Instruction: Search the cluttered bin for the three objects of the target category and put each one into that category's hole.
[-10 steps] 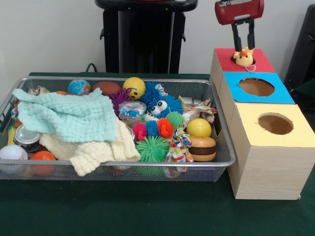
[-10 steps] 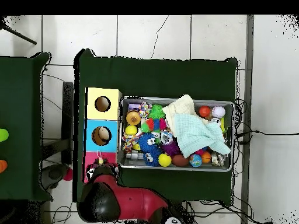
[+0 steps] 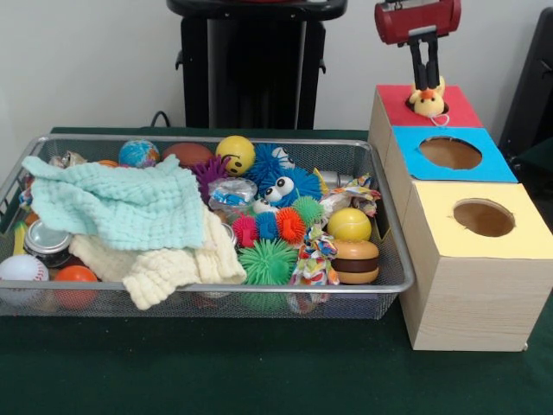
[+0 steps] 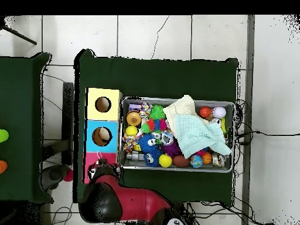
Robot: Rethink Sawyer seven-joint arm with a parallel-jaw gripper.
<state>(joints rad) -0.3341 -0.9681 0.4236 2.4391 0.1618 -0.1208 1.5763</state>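
Front view: a small pale yellow-tan animal toy (image 3: 427, 101) with an orange snout sits upright at the hole (image 3: 432, 110) in the red-topped box (image 3: 396, 100), face toward the camera, long axis vertical. The gripper (image 3: 424, 84) has its two black fingers drawn together, tips at the top of the toy's head.

Overhead view: the red arm (image 4: 126, 202) covers that box; toy hidden

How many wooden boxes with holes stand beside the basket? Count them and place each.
3, in a row touching the basket: yellow-topped box nearest the camera, blue-topped box in the middle, red-topped box farthest, under the claw. None seems hidden.
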